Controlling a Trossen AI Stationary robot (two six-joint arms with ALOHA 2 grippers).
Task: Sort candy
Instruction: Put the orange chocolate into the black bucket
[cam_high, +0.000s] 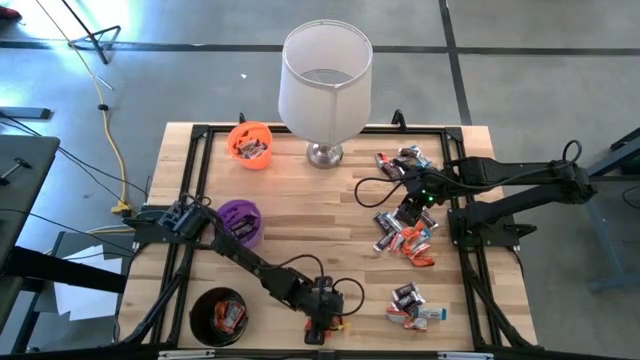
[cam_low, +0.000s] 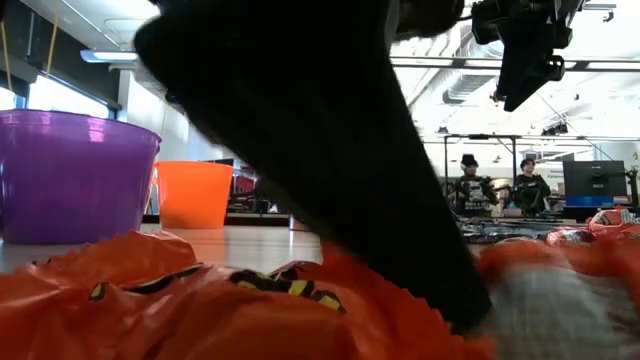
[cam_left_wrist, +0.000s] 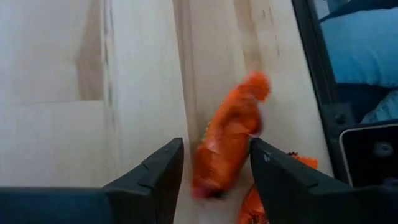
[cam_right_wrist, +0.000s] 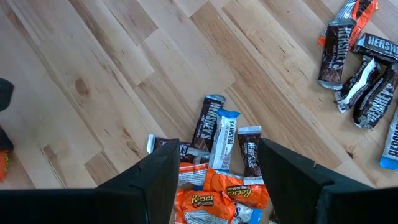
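Orange-wrapped candy (cam_left_wrist: 225, 144) lies between the open fingers of the left gripper (cam_high: 322, 322) at the table's near edge, bracketed but not yet clamped. Some sweets already sit in the orange cup (cam_high: 251, 144), purple cup (cam_high: 240, 222) and black cup (cam_high: 220, 314), so sorting looks partly done. Much loose candy (cam_high: 405, 238) remains on the right side, where the right gripper (cam_right_wrist: 214, 171) hovers above a pile with jaws part open. Bare wood (cam_high: 300, 210) mid-table leaves room, though the frame rail runs close beside the left gripper.

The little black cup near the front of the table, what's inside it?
The round black cup holds orange-red wrapped candy, at least one piece, maybe more. Anything lying beneath those wrappers is covered.
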